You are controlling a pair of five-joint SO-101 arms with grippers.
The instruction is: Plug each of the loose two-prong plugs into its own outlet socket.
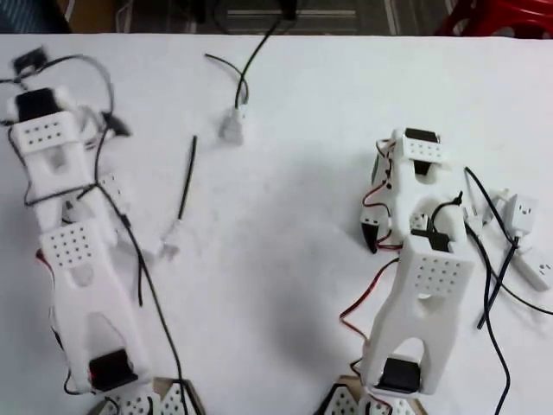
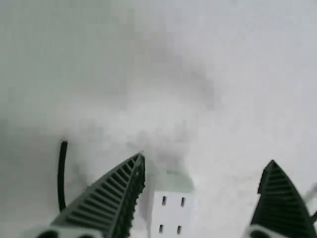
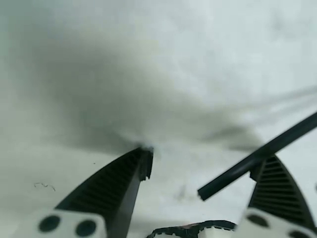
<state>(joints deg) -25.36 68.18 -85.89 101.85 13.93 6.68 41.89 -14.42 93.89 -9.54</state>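
The left gripper (image 2: 205, 162) is wide open and holds nothing. Between its fingers, close to one finger (image 2: 119, 193), a white outlet socket (image 2: 171, 208) lies on the tabletop (image 2: 208, 59) with its slots facing up. I cannot tell if the finger touches it. On the outer side of this finger is the end of a black cable (image 2: 62, 173).

The right gripper (image 3: 208, 154) is also wide open, with nothing between its fingers. A black lead (image 3: 257, 156) crosses in front of one fingertip (image 3: 275, 183) and ends in the gap; it is not gripped.

In the high view the left arm (image 1: 73, 251) is at the left side of the tabletop and the right arm (image 1: 423, 268) at the right side. Between the arms lie two loose plugs, well apart. The far plug (image 1: 232, 125) is on a black cord (image 1: 255, 56) that runs to the far edge. The near plug (image 1: 170, 246) is beside the left arm, with a short black wire (image 1: 186, 177). Just beside the right arm, at the right edge, lie two white socket blocks (image 1: 521, 212), among black cables (image 1: 492, 285).
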